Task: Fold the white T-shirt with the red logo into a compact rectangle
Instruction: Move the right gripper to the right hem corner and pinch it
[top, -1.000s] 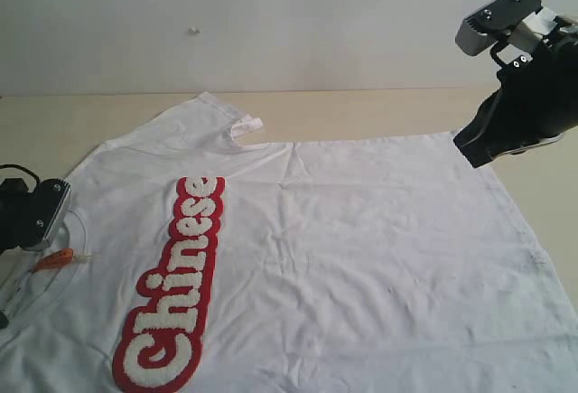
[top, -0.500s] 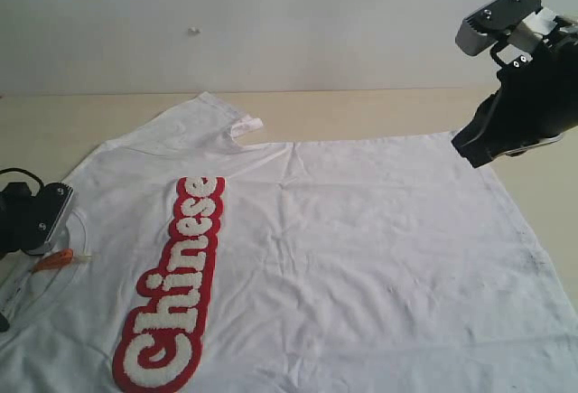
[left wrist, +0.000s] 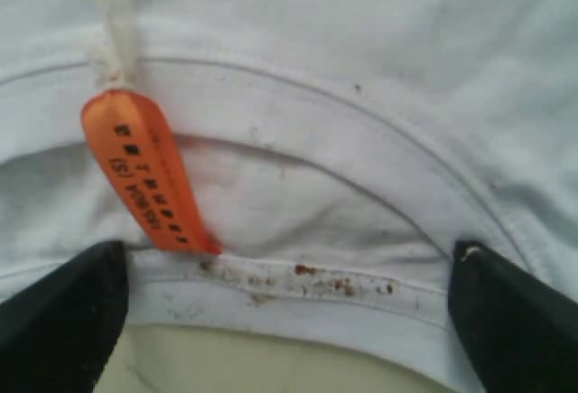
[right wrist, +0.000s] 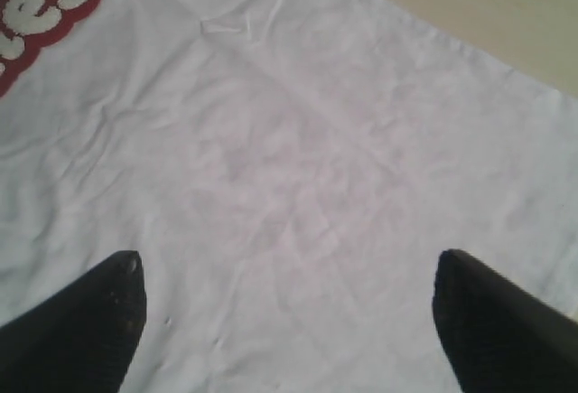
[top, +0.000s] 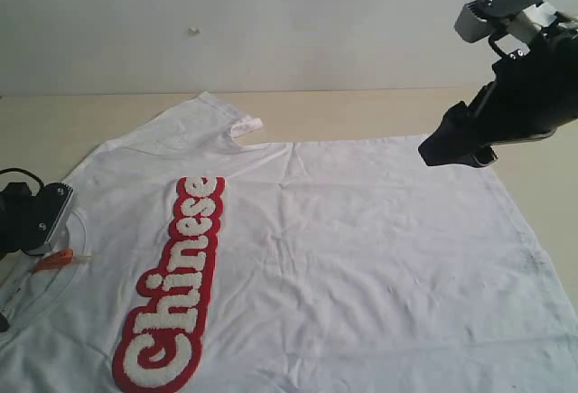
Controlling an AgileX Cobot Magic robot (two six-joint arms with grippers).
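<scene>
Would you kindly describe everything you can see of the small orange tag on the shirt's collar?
The orange tag is a small, glossy, elongated tab printed with black characters, on a white cord crossing the white T-shirt's ribbed collar. It lies flat, slanted across the neck opening, between the left gripper's open fingertips, touching neither.

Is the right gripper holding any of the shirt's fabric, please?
No, the right gripper is open, and the white T-shirt lies flat beneath it.
</scene>
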